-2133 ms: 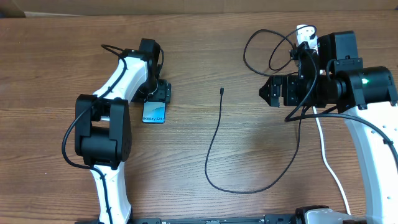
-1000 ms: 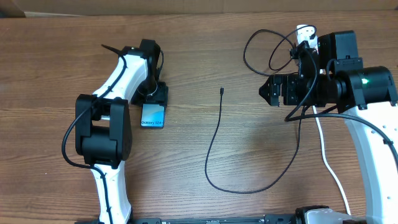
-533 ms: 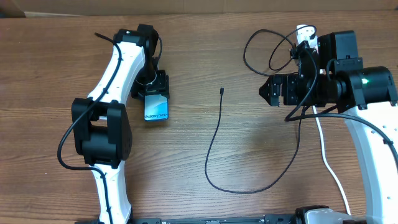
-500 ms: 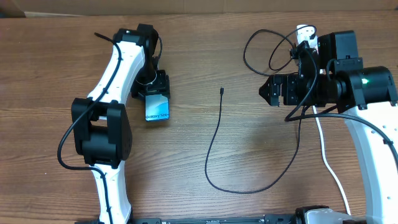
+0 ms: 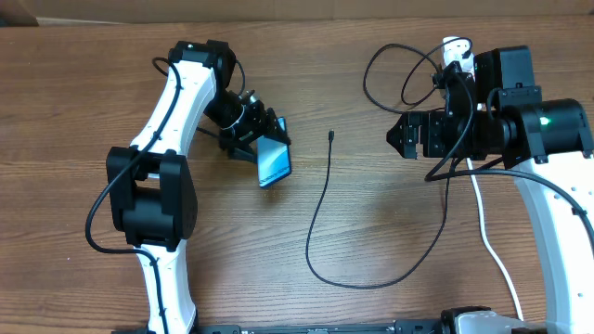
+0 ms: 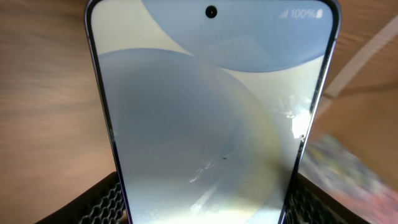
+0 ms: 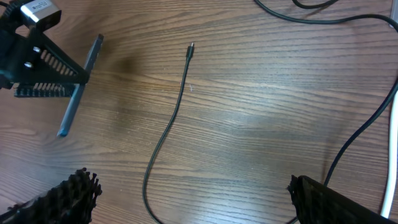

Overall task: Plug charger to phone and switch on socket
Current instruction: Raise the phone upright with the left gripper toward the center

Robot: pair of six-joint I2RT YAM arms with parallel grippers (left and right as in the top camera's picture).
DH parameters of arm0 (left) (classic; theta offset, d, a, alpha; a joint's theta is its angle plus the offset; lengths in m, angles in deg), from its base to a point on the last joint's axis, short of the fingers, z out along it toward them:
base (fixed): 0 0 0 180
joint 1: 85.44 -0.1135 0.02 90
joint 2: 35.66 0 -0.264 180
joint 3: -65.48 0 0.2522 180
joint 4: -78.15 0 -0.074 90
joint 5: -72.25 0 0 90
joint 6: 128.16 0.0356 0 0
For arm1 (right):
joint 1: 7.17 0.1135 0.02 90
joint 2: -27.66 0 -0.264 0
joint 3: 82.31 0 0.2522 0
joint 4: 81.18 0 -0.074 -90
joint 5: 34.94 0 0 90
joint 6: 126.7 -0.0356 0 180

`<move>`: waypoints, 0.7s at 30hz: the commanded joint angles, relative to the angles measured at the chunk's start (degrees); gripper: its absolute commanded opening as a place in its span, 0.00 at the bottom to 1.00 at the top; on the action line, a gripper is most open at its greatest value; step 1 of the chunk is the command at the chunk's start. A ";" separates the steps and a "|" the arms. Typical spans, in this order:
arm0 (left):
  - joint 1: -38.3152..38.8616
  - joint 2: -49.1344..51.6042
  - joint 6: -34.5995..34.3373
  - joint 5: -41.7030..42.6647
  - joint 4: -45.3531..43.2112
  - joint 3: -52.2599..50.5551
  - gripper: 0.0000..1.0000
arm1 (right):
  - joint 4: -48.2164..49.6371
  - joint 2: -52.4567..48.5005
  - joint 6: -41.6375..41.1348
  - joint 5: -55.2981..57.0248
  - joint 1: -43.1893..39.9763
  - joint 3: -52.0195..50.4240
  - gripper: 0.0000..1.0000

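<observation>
Wood desk (image 5: 390, 250) carries all. Phone (image 5: 274, 160) is clenched in the left claw (image 5: 252, 141), tilted, camera end pointing out past the fingers. It's slim, glassy, prob. slippery & fragile, so an edge grip suits it. Right claw (image 5: 405, 135) is spread wide, empty. Charger (image 5: 320, 213) lies ahead of it, limp & light; best taken just behind the connector tip (image 5: 330, 136).

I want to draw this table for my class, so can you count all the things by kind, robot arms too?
phone: 1
black charger cable: 1
white power strip: 1
white cord: 1
robot arms: 2, the left arm and the right arm
Total: 6
</observation>
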 commanded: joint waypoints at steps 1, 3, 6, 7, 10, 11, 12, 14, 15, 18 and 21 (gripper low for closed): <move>0.00 -0.04 -3.45 14.08 1.55 1.70 0.54 | -0.02 0.07 -0.20 -0.11 0.33 1.33 1.00; 0.00 -0.04 -7.67 15.41 2.62 1.70 0.55 | -0.02 0.07 -0.20 -0.13 0.33 1.33 1.00; 0.00 -0.04 -15.67 15.65 6.12 1.70 0.55 | -0.02 0.07 -0.20 -0.13 0.33 1.33 1.00; 0.00 -0.04 -18.34 15.67 7.58 1.70 0.55 | -0.02 0.07 -0.20 -0.13 0.33 1.33 1.00; 0.00 -0.04 -20.81 17.64 9.68 1.70 0.52 | -0.02 0.07 -0.20 -0.13 0.33 1.33 1.00; 0.00 -0.04 -20.76 19.06 9.88 1.70 0.50 | -0.02 0.07 -0.20 -0.13 0.33 1.33 1.00; 0.00 -0.04 -20.76 20.24 10.10 1.70 0.48 | -0.02 0.07 -0.20 -0.13 0.33 1.33 1.00; 0.00 -0.04 -20.57 22.97 10.62 1.70 0.45 | -0.02 0.07 -0.20 -0.13 0.33 1.33 1.00; 0.00 -0.04 -20.55 24.52 10.93 1.70 0.42 | -0.02 0.07 -0.20 -0.13 0.33 1.33 1.00; 0.00 -0.04 -20.57 27.87 11.56 1.70 0.41 | -0.02 0.07 -0.20 -0.11 0.33 1.33 1.00; 0.00 -0.04 -20.57 28.81 11.58 1.70 0.40 | -0.02 0.07 -0.20 -0.11 0.33 1.33 1.00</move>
